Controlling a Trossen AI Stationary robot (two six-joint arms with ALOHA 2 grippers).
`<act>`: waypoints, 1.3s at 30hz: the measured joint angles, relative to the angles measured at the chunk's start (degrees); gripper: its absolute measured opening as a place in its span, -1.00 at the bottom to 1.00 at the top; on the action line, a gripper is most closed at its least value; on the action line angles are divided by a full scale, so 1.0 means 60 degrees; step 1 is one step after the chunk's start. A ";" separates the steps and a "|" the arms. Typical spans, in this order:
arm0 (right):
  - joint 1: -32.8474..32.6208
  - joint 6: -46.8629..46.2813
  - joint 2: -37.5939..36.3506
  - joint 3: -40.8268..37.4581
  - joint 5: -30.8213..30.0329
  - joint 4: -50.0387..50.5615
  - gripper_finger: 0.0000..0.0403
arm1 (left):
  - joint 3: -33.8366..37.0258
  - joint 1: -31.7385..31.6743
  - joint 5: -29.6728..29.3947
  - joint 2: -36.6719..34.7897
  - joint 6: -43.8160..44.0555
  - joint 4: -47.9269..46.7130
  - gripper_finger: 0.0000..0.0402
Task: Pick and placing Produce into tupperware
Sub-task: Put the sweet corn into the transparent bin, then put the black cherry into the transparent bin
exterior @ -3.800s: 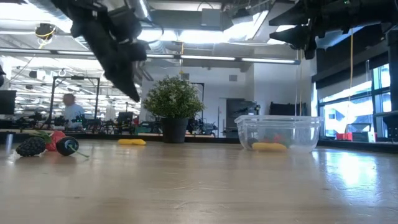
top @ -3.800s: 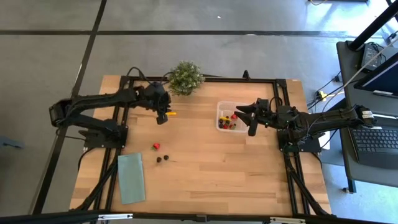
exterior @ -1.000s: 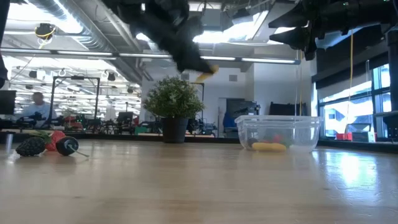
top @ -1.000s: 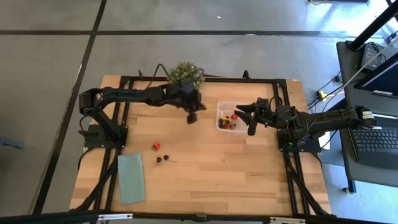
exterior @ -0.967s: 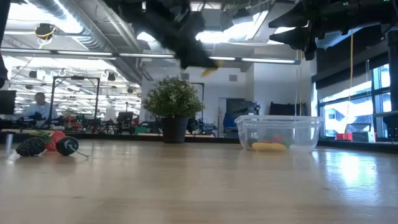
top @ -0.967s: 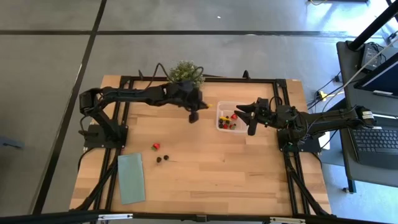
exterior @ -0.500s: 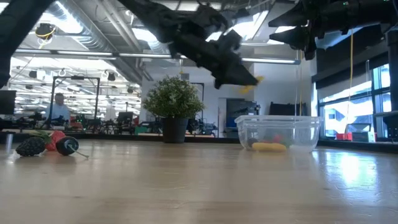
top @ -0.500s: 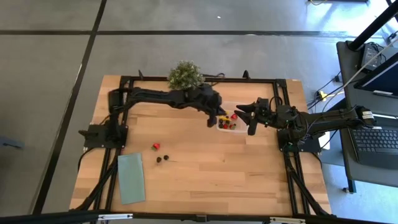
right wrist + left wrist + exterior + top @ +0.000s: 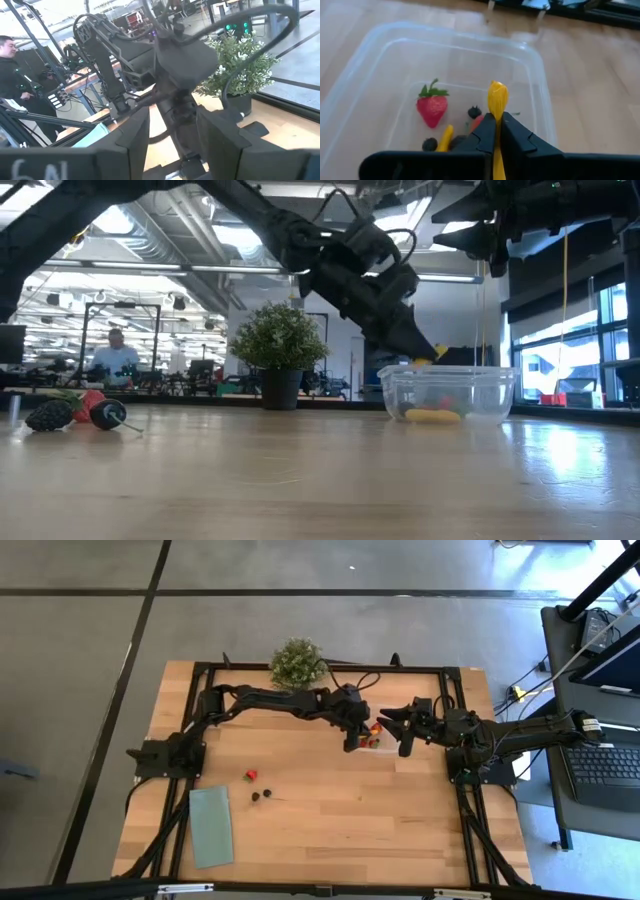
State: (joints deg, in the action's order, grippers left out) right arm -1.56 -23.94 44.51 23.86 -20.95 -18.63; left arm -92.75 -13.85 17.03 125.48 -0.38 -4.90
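Your left gripper (image 9: 495, 131) pinches a yellow piece (image 9: 497, 100) above the clear box (image 9: 380, 60), which holds a strawberry (image 9: 432, 106) and berries (image 9: 474, 112), while your right gripper (image 9: 403, 724), fingers spread, waits beside the box.

You've got the tub (image 9: 372, 730) right of table centre, with the plant (image 9: 296, 661) at its 10 o'clock by the far edge. Left gripper (image 9: 352, 743) sits over the tub's 9 o'clock rim, clamping a long piece (image 9: 497, 96) above the contents: strawberry (image 9: 432, 106), berries (image 9: 474, 111) inside. Right gripper (image 9: 398, 726) hangs at the tub's 3 o'clock, fingers apart. Loose pieces (image 9: 258, 787) lie well off at the tub's 8 o'clock; cloth (image 9: 211, 826) just beyond them, near the front-left corner.
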 joint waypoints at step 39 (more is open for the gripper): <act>-0.0004 0.0036 -0.0004 0.0000 0.0004 -0.0055 -0.18 | 0.0020 0.0037 -0.1001 -0.6392 -0.2054 -0.7277 0.21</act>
State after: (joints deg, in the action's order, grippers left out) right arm -1.58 -23.73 44.49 23.86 -20.93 -18.96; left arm -92.63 -13.62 11.03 87.12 -12.71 -48.56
